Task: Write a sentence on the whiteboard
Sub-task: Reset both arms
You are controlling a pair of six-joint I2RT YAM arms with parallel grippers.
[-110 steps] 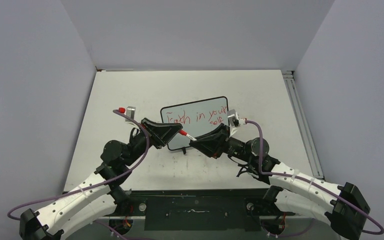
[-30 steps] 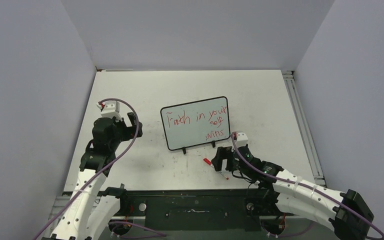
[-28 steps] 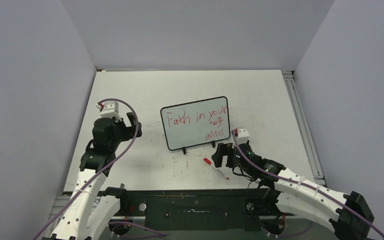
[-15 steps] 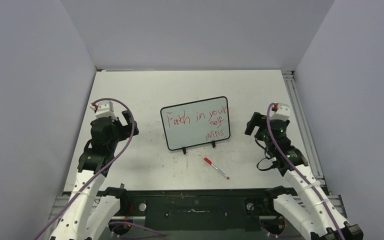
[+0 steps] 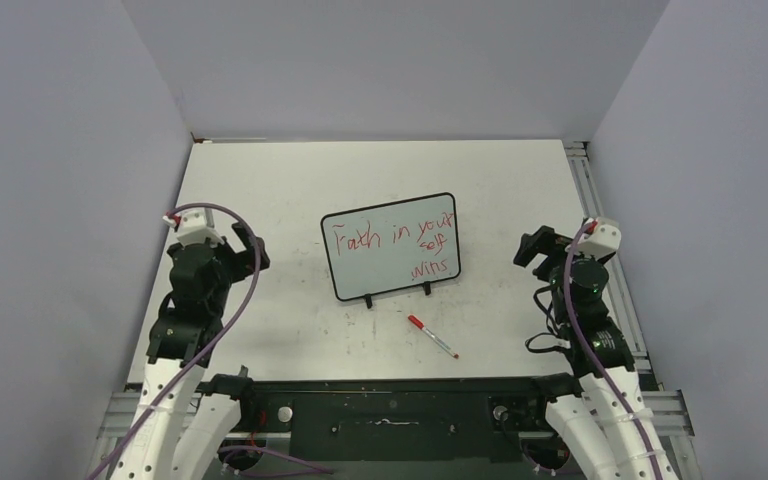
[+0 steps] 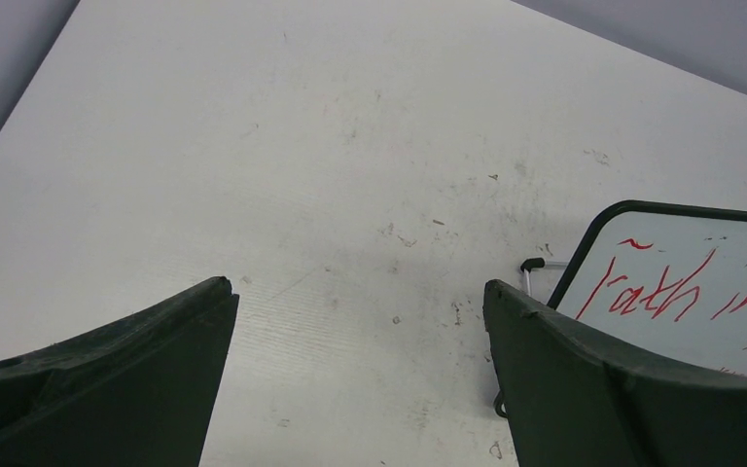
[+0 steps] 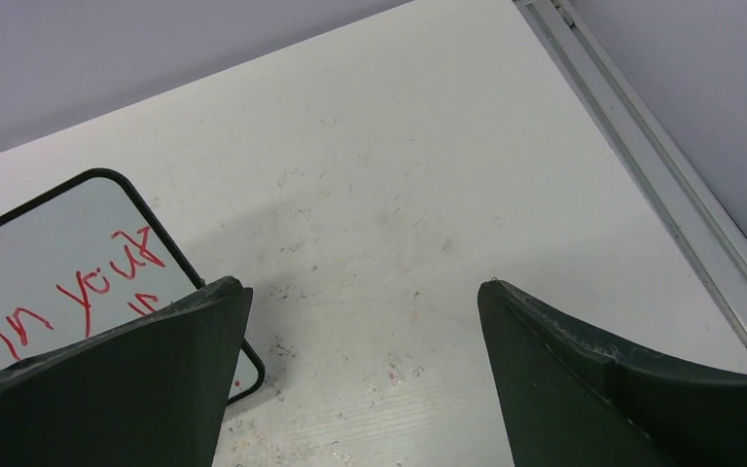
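The whiteboard (image 5: 392, 246) stands on two small black feet at mid-table, its black-framed face bearing the sentence (image 5: 400, 240) in slanting red marker lines. A corner of the whiteboard (image 6: 700, 272) shows at the right of the left wrist view, and another corner of the whiteboard (image 7: 49, 263) at the left of the right wrist view. My left gripper (image 5: 245, 247) hangs open left of the board, well apart from it, with nothing between its fingers. On the board's right, my right gripper (image 5: 535, 245) is also open and empty. A red-capped marker (image 5: 432, 336) lies on the table in front of the board.
A metal rail (image 5: 600, 240) runs along the table's right edge, close beside my right arm. Grey walls enclose the table on the left, back and right. The tabletop (image 5: 360, 170) is white and scuffed.
The right arm has let go of the marker, which now lies on the table, and has swung back to the right side. The left arm has drawn back well toward the left.
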